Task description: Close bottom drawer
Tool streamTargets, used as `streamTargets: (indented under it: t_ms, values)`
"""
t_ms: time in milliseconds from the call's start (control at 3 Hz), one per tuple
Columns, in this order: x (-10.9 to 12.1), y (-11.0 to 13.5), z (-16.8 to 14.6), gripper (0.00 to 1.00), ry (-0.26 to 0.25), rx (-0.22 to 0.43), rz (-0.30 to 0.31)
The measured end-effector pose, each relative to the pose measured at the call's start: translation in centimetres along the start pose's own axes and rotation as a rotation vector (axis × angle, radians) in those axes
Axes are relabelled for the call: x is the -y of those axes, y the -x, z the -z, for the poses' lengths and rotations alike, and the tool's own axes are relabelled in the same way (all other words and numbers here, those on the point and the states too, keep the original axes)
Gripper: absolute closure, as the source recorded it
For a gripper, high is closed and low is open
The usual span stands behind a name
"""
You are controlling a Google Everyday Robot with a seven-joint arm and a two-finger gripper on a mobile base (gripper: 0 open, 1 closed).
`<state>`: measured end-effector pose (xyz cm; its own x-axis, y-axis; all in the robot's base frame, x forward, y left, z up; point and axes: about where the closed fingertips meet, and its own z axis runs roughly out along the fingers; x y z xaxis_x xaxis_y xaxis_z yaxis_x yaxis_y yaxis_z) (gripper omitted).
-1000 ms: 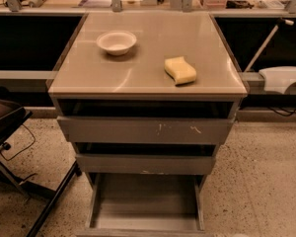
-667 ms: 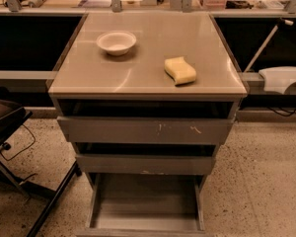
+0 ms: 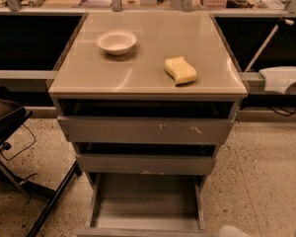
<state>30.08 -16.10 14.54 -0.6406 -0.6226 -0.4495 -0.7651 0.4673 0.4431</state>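
The bottom drawer is the narrowest and lowest of the cabinet's three grey drawers. It is pulled far out towards me, its flat grey floor bare and its low front at the bottom edge of the view. The mid-width drawer and the widest, scratched drawer above it are also partly open. Of my gripper only a pale rounded part shows, at the bottom edge, just right of the bottom drawer's front corner.
A white bowl and a yellow sponge sit on the cabinet top. A dark chair with legs stands on the speckled floor at the left. A white object sits on the rail at the right.
A pale rounded part of my gripper has come into view at the bottom right edge. The drawers, bowl and sponge have not moved.
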Motion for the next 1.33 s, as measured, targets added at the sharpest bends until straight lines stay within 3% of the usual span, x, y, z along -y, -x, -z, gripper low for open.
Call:
streamTargets:
  t_ms: [333, 667, 1333]
  values:
    - [1.4, 1.9, 0.1, 0.0, -0.031, 0.017, -0.002]
    - [3.4, 5.1, 0.1, 0.0, -0.071, 0.04, 0.001]
    - [6.1, 12.5, -1.3, 0.0, -0.101, 0.063, 0.035]
